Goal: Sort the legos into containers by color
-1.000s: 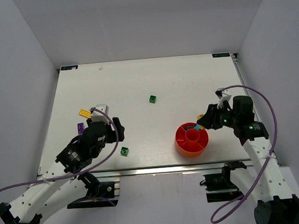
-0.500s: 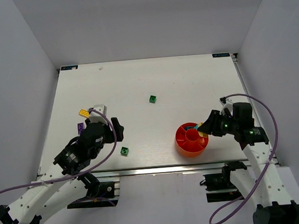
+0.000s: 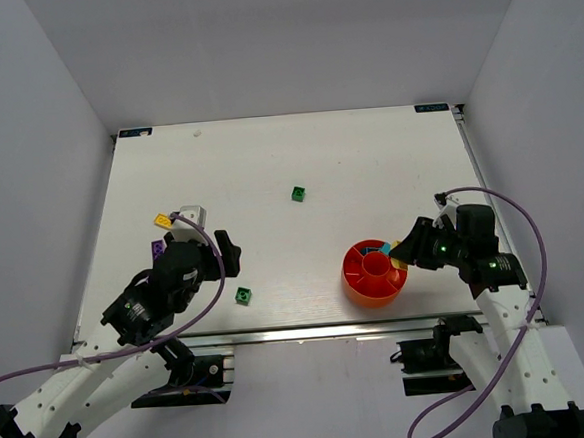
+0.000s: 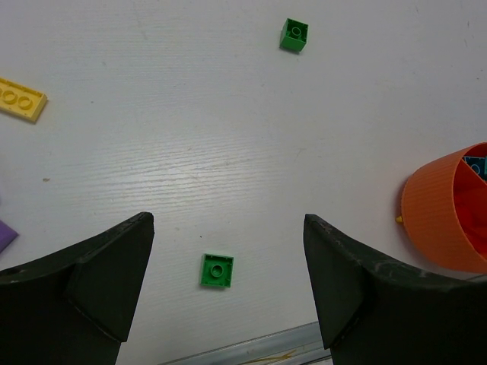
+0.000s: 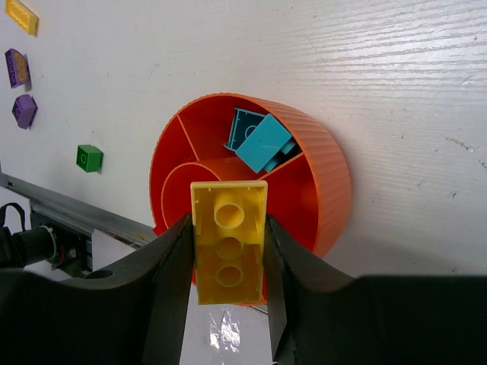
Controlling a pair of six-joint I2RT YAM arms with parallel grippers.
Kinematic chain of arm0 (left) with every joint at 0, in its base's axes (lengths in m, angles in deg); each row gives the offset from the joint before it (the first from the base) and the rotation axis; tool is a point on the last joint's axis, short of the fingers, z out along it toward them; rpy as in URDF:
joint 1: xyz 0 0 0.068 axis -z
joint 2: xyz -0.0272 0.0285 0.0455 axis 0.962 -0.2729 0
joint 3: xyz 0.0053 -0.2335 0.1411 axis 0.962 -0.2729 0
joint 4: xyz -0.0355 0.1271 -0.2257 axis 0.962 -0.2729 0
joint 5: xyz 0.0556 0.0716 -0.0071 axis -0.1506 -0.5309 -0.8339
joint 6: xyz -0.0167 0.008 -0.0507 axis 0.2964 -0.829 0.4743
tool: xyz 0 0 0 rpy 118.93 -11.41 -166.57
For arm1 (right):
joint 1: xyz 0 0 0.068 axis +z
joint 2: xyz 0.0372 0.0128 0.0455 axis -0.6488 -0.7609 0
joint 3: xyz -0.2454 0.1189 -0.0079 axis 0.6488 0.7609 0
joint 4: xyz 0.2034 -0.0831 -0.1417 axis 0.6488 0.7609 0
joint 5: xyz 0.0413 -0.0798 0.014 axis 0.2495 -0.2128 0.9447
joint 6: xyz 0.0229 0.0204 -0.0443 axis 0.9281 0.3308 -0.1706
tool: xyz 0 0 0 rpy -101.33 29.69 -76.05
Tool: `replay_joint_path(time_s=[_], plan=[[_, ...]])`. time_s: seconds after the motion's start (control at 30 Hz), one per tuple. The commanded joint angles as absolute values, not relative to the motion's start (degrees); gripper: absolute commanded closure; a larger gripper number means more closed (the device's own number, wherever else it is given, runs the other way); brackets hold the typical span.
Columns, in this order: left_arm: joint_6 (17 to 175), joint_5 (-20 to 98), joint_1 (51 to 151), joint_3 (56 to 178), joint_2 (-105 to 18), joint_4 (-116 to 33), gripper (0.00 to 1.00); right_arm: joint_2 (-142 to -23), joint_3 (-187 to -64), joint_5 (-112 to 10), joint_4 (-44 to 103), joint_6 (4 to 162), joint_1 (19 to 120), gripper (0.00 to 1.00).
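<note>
One yellow brick [image 5: 228, 243] hangs over the rim of the tray [image 5: 338, 179], pinched by our right gripper [image 5: 228, 228], long axis across the fingers [image 5: 171, 289]. Cyan pieces [image 5: 262, 141] sit in one wedge [image 5: 205, 122]. Unsorted, we see two green bricks [image 4: 217, 271] [image 4: 294, 34], a yellow plate [image 4: 21, 99] and purple pieces [image 5: 19, 67] [image 5: 24, 111] well apart from the tray. Our left gripper [image 4: 228, 228] gapes wide, empty.

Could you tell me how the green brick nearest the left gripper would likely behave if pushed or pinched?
The green brick lies flat, hollow side up, so it would probably slide rather than roll or tip. Its squared sides look rigid and should pinch cleanly. Tiny beside the orange tray, it is likely light.
</note>
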State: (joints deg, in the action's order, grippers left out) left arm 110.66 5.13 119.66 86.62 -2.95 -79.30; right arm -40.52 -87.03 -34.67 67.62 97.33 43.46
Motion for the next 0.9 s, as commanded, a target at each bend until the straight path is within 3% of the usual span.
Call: replay_joint_path(time_s=[0.0,0.47,0.57,0.6,0.87], plan=[[110.30,5.79,119.51,86.26,-2.42,-78.82,0.11,-39.33,-86.29,-34.03,65.44,98.65,43.27,1.00],[110.39,5.71,119.51,86.26,-1.72,-78.91,0.11,-38.01,-83.48,-36.40,68.78,99.80,43.00,1.00],[110.39,5.79,119.51,86.26,-1.63,-78.91,0.11,-38.27,-83.48,-36.06,68.52,99.62,43.27,0.86],[110.39,5.71,119.51,86.26,-1.71,-78.91,0.11,-38.27,-83.39,-35.88,68.43,99.62,43.35,0.77],[110.39,5.88,119.51,86.26,-1.45,-78.91,0.11,-38.27,-83.04,-35.61,68.17,99.53,43.35,0.48]])
